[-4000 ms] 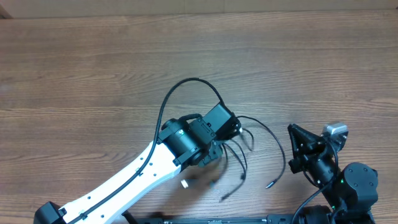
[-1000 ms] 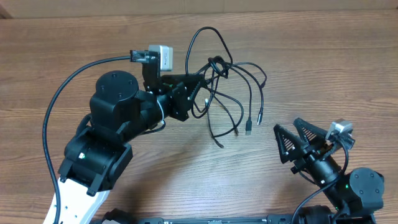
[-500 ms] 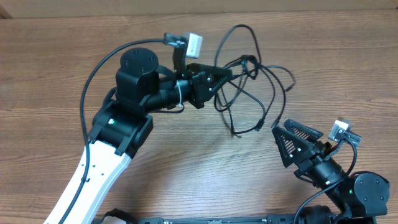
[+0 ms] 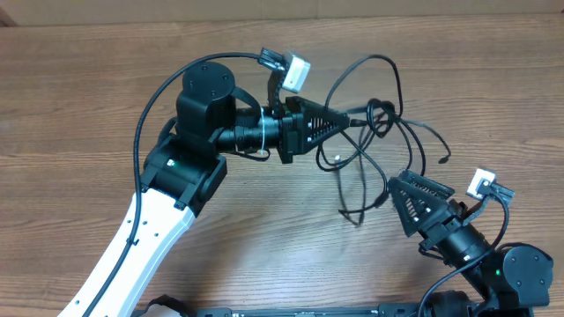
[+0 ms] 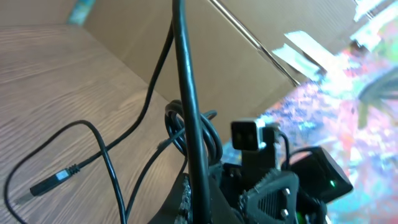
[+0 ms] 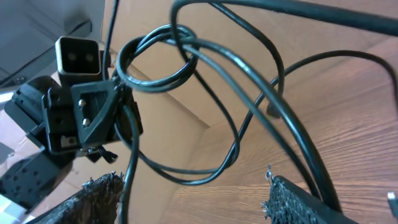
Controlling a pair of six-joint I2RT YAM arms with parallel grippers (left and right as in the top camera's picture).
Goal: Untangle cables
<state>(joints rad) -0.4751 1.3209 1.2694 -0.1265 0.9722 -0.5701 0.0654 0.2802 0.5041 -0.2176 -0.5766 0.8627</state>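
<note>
Left gripper: closed, its tapered fingers pinching a strand of the cables and holding the bundle off the table. In the overhead view the gripper sits just past centre toward 12 o'clock and points toward 3 o'clock. A white wrist camera is mounted at its 11 o'clock side; any marking on the housing is too small to read. From the pinch point, the cables run toward 3 o'clock into a tight knot, where several black strands wrap one another. One large loop rises from the knot toward 12 o'clock. Further strands hang toward 5 o'clock, one ending in a small plug and another curling low near the right gripper. The right gripper lies at 4 o'clock in the frame, jaws spread wide and gripping nothing. In the right wrist view, the textured pads stand apart at the lower edge, with cable strands passing between and above them. The left wrist view shows a flat plug connector on a hanging strand at 8 o'clock. A brown cardboard panel stands behind; no print on it is legible.
</note>
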